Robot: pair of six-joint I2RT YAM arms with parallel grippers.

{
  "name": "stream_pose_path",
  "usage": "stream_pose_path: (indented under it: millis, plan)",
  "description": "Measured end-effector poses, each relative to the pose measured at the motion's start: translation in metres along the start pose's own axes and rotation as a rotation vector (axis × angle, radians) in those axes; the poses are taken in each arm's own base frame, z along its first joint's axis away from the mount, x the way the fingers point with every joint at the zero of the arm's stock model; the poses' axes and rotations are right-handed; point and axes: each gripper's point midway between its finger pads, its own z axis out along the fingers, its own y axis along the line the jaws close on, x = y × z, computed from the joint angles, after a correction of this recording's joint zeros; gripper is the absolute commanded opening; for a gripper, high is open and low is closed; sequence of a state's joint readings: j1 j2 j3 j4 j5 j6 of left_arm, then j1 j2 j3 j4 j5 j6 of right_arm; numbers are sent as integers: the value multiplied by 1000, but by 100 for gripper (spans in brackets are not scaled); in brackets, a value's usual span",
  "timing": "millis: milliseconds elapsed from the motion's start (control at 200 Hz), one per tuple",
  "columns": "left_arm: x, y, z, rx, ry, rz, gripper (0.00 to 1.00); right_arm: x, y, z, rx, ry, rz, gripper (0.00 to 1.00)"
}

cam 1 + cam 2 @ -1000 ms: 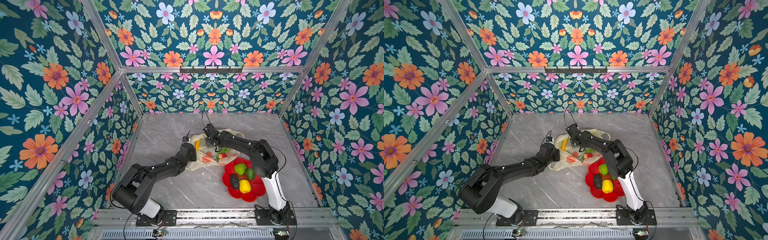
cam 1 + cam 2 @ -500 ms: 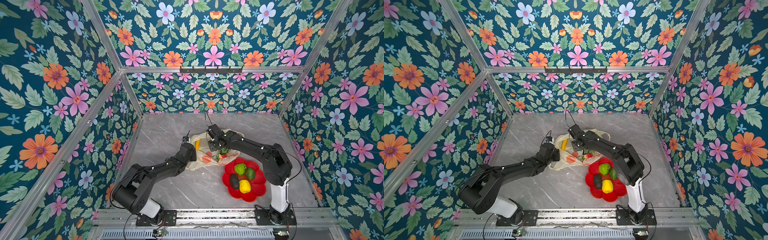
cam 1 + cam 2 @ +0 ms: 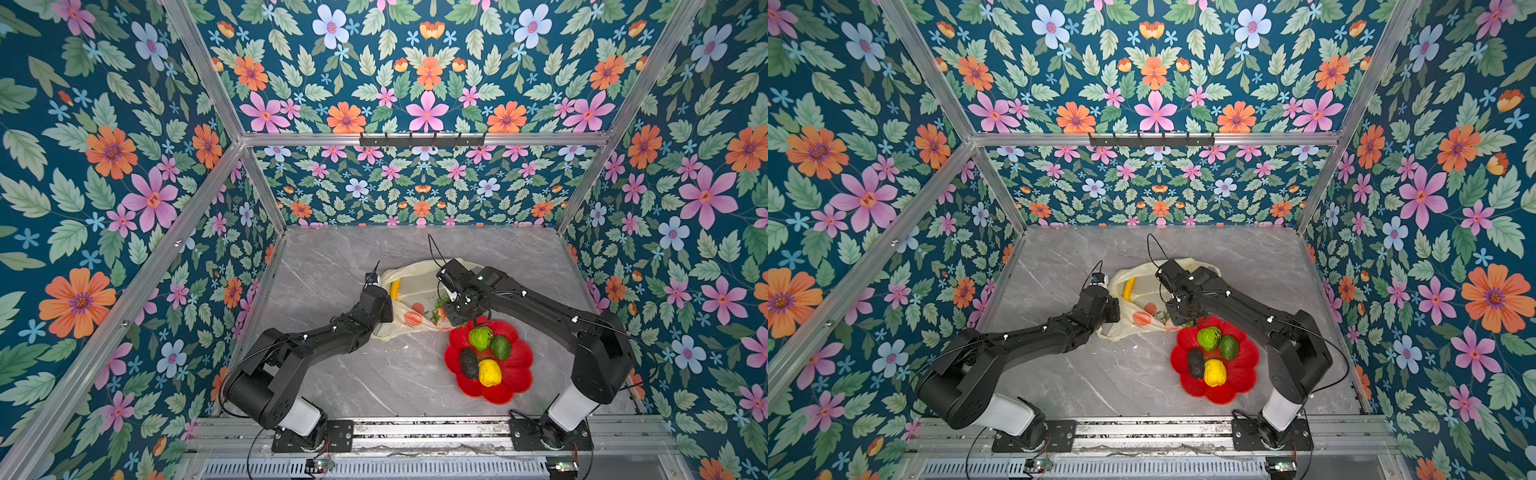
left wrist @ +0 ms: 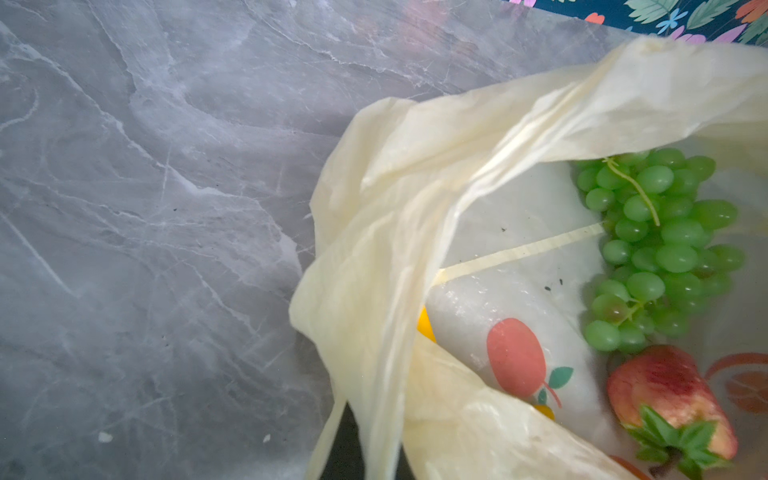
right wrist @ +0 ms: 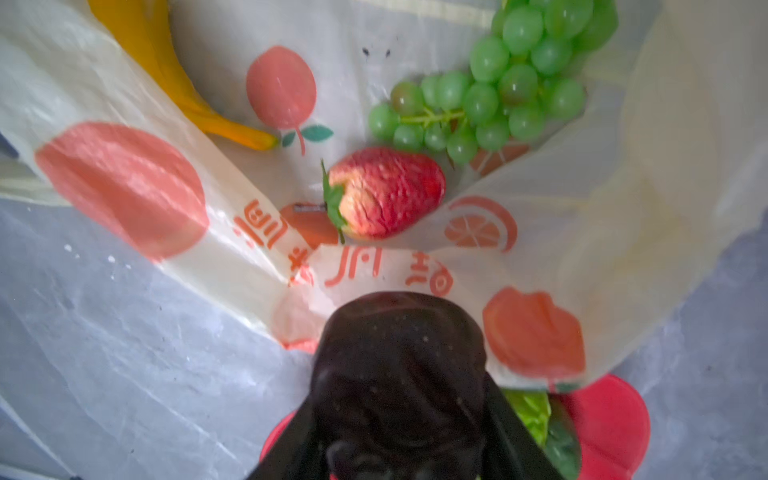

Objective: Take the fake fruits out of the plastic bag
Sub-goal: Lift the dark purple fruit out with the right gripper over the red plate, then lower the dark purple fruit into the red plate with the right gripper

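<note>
Over the bag (image 3: 417,286) on the desk (image 3: 374,374), an avocado (image 5: 399,353) is pinched by the right end effector (image 3: 455,318); the bag's rim is clamped by the left end effector (image 3: 385,311).

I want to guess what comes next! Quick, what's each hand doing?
Left hand: closed, pinching the plastic bag edge.
Right hand: closed around a dark avocado.

site: robot lab test cell | cues: aluminium frame (image 3: 291,139), floral-print walls (image 3: 415,75), marble-look tabletop (image 3: 332,257), two arms (image 3: 540,309) bolted to rail (image 3: 428,428)
</note>
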State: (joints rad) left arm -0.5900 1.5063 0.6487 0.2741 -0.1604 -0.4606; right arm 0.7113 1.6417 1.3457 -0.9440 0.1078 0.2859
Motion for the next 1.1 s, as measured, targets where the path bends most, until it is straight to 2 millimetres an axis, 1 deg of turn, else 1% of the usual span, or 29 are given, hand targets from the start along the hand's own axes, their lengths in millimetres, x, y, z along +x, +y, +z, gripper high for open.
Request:
stream_pose_path:
  millis: [100,265,475,695,910,1100]
  plan:
    - [0,0,0,2,1,0,7,23,-8,-11,11,47,21,46]
    - [0,-1,0,3,0,0,7,62,-17,-16,26,145,67,45]
    - [0,-1,0,3,-1,-1,7,102,-29,-23,62,247,139,42]
    - [-1,-1,-1,4,-1,-1,7,131,-38,-29,100,326,211,42]
    - [-1,-1,-1,4,-1,-1,7,158,-44,-17,146,415,246,41]
    - [-1,-1,-1,4,-1,-1,7,168,-45,-13,155,447,270,42]
